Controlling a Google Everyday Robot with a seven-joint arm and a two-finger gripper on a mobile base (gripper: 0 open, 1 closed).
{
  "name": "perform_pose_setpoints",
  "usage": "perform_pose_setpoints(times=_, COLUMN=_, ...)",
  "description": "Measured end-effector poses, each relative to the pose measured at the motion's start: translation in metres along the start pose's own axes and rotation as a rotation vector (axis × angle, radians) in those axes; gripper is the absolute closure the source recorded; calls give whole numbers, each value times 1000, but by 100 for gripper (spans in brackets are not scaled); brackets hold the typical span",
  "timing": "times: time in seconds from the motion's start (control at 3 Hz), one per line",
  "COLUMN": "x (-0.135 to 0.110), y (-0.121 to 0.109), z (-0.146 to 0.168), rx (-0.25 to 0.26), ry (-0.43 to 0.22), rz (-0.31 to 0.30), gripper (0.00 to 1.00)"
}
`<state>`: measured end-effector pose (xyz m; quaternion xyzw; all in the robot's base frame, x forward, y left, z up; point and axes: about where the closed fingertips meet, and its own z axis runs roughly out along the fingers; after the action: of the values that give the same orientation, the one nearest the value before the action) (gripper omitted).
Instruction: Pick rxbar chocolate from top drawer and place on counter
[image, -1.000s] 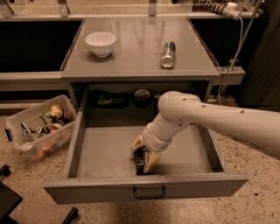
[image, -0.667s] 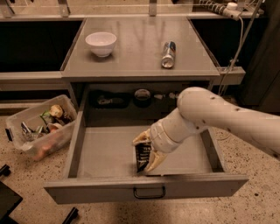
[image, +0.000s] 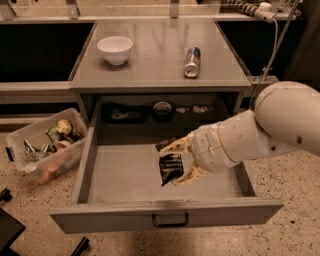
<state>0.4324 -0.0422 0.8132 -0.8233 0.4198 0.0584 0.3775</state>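
The top drawer (image: 125, 177) stands pulled open below the counter (image: 155, 60). My gripper (image: 176, 161) is over the middle of the drawer, shut on the rxbar chocolate (image: 171, 167), a small glossy black bar held between its tan fingers (image: 192, 175). The bar hangs lifted well above the drawer floor, tilted. My white arm comes in from the right and hides the drawer's right part.
On the counter stand a white bowl (image: 115, 48) at the back left and a silver-blue-red can (image: 192, 61) lying to the right. A clear plastic bin (image: 45, 145) of odds and ends sits on the floor at the left. Dark items lie at the drawer's back (image: 162, 110).
My gripper has risen with the black bar and drawn back toward the right; the arm has swung right and closer to the camera.
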Motion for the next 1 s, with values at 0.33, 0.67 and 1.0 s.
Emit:
perform_pose_setpoints(times=0.33, x=0, y=0, z=0, rx=0, ry=0, rz=0, gripper=100)
perform_pose_setpoints(times=0.67, x=2, y=-20, z=-1, rx=10, ry=3, rz=-38, gripper=100)
perform_pose_setpoints(times=1.0, x=11, y=-72, z=-9, rx=54, ry=-5, rz=-126, gripper=100)
